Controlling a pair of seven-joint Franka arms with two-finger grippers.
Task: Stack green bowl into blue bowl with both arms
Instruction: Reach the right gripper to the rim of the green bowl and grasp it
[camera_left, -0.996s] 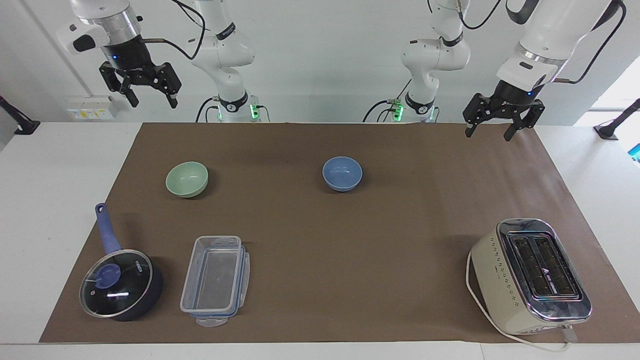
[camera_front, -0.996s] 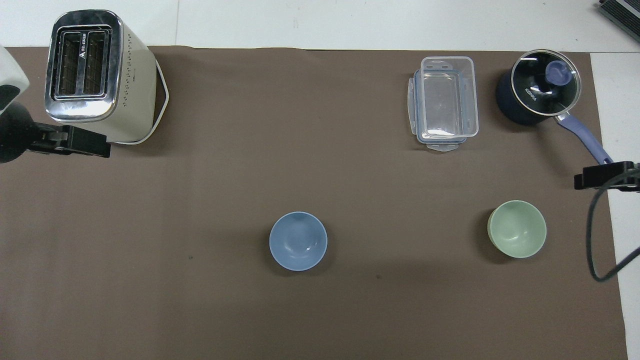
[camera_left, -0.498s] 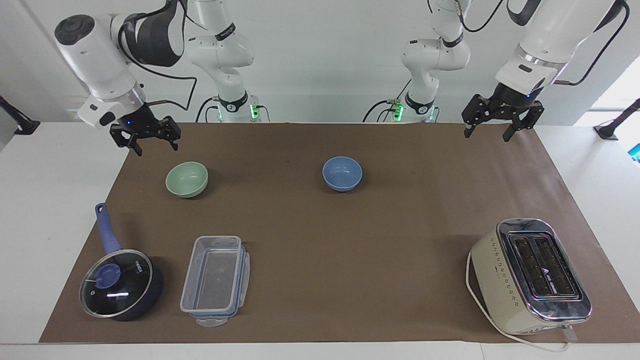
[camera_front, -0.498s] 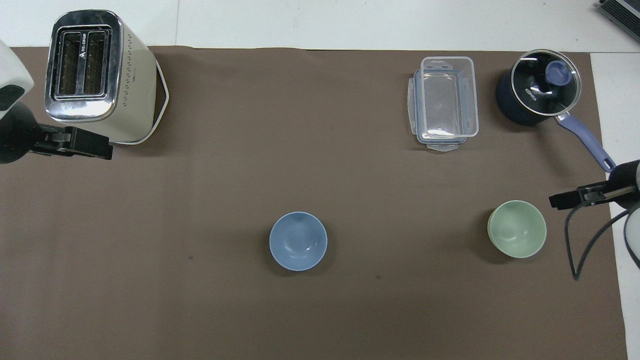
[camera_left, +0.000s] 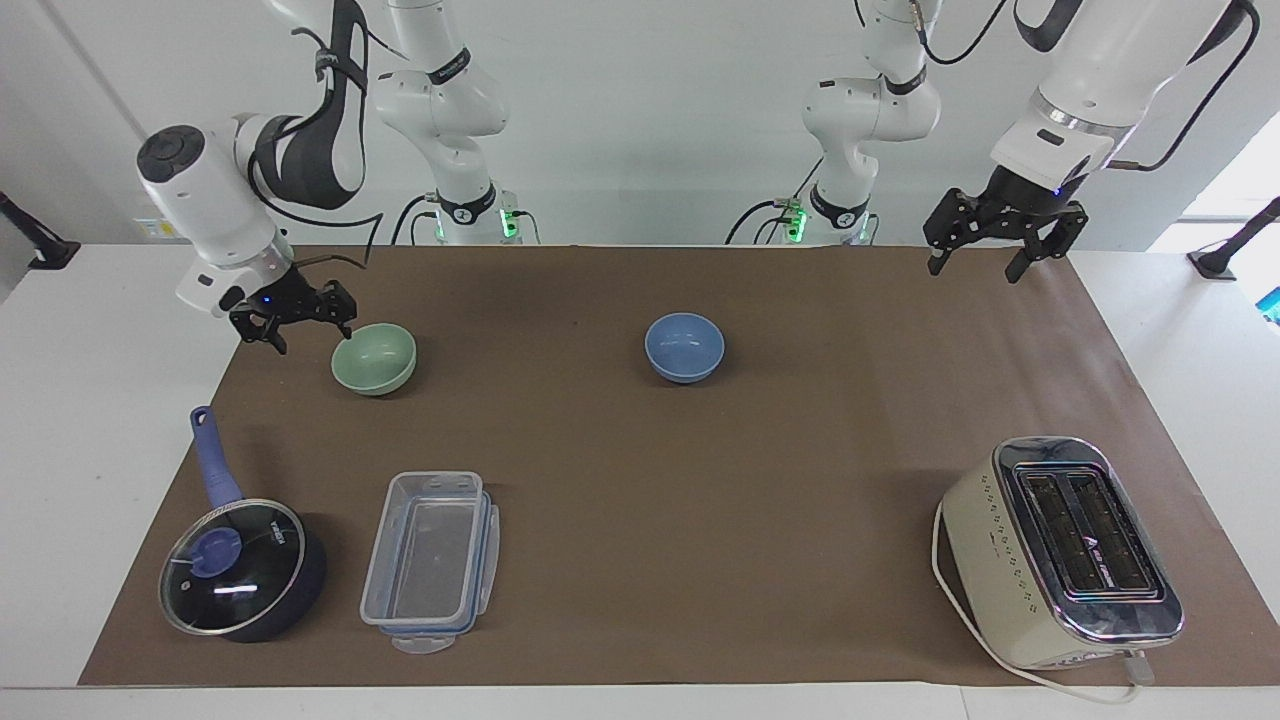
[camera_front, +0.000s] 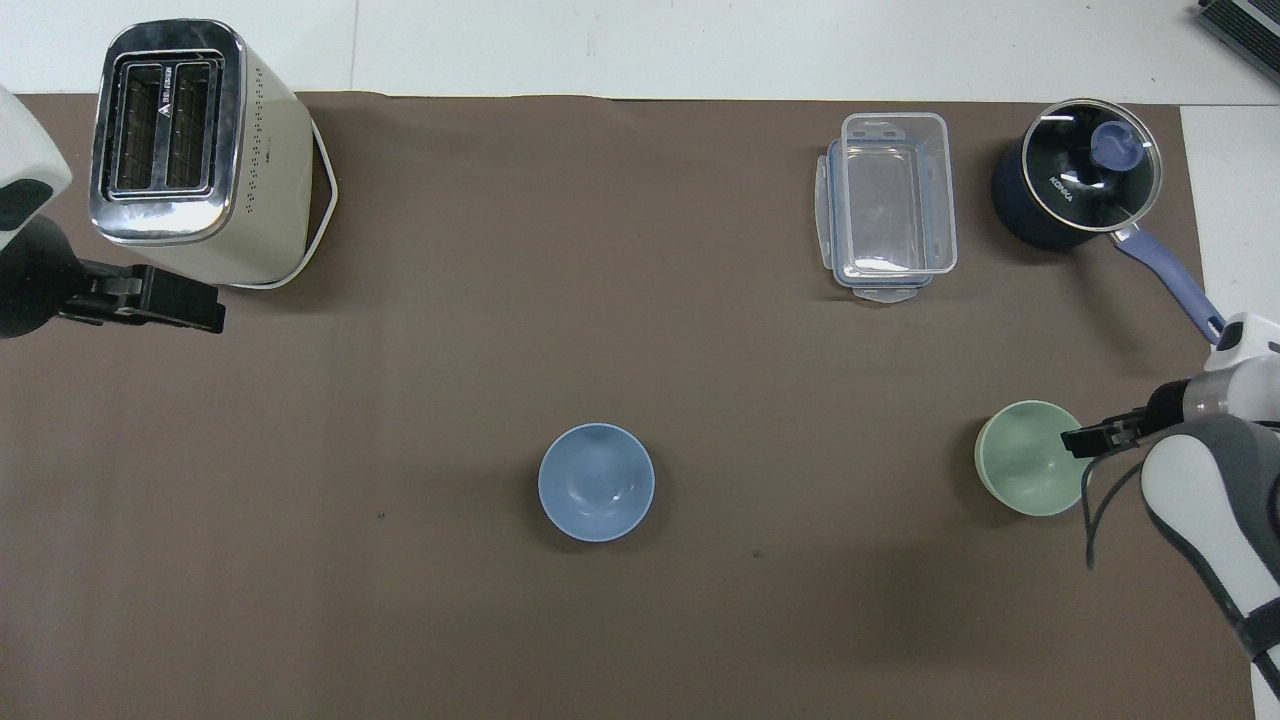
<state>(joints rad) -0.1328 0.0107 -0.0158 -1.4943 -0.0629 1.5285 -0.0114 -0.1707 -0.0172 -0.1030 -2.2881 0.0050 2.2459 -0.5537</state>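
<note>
Two bowls sit apart on the brown mat (camera_left: 640, 470), each one empty and upright.

Left of centre in the facing view, the green bowl (camera_left: 374, 357) rests toward the right arm's end of the table, with the right gripper (camera_left: 296, 322) low just beside its rim, fingers spread apart and not gripping it. At mid-frame stands the blue bowl (camera_left: 684, 347), well apart from the green one. At the upper right the left gripper (camera_left: 992, 248) waits in the air over the mat's edge, its fingers also apart. Low in the frame lie a lidded saucepan (camera_left: 240, 567), a clear container (camera_left: 432, 560) beside it, and a toaster (camera_left: 1060, 552) at the lower right.
</note>
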